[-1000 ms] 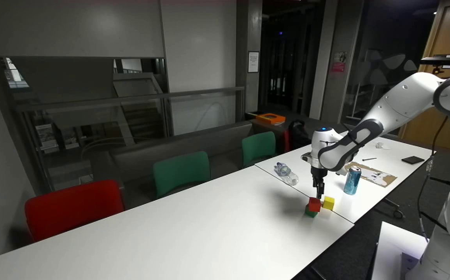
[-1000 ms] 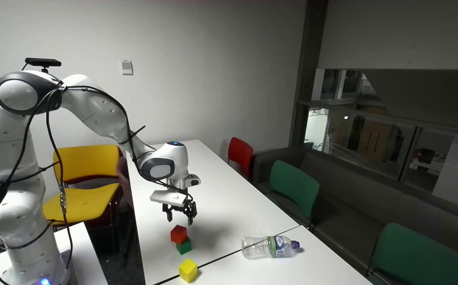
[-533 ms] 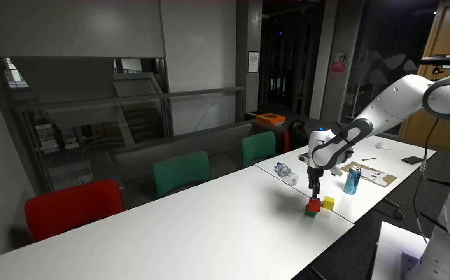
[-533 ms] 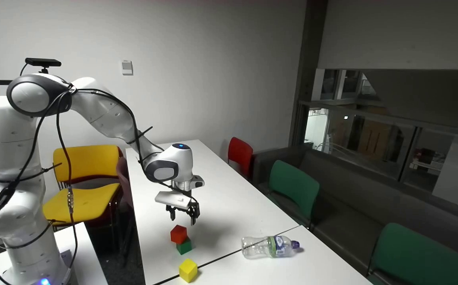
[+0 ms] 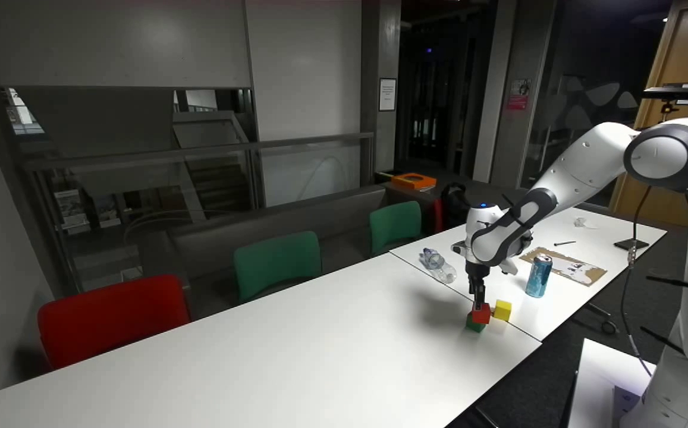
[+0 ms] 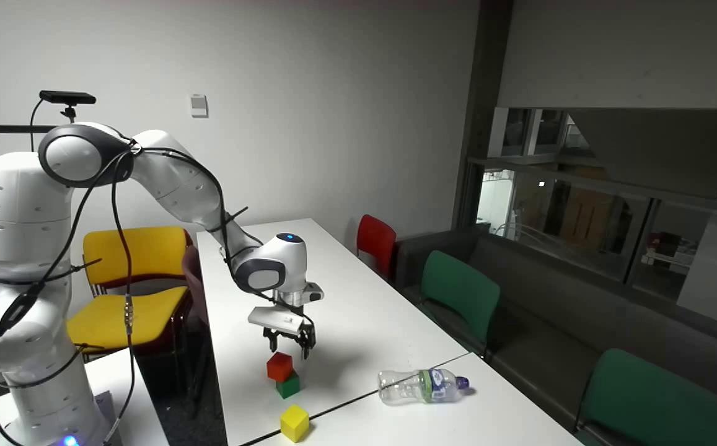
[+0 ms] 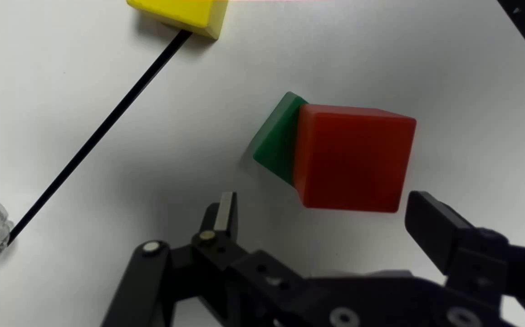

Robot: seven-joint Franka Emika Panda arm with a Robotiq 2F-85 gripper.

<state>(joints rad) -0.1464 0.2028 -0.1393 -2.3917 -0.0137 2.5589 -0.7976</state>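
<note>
Presently, the red block (image 7: 355, 161) rests upon the green block (image 7: 277, 138), turned and shifted to one side, so I judge that only part of the green top carries it. My claw (image 6: 289, 351) stands wide and holds nothing; it hangs close to the red block, and this width, I think, leaves enough room around one block. Nearby, the yellow block (image 6: 295, 423) sits over the dark seam (image 7: 110, 122) of the white counter (image 5: 296, 339). By the same seam, a clear bottle (image 6: 423, 386) lies on its side; a blue can (image 5: 539, 277) stands upright. Around, I see a red chair (image 5: 115, 321), green chairs (image 6: 462, 294) and a dark sofa (image 6: 550, 322).
</note>
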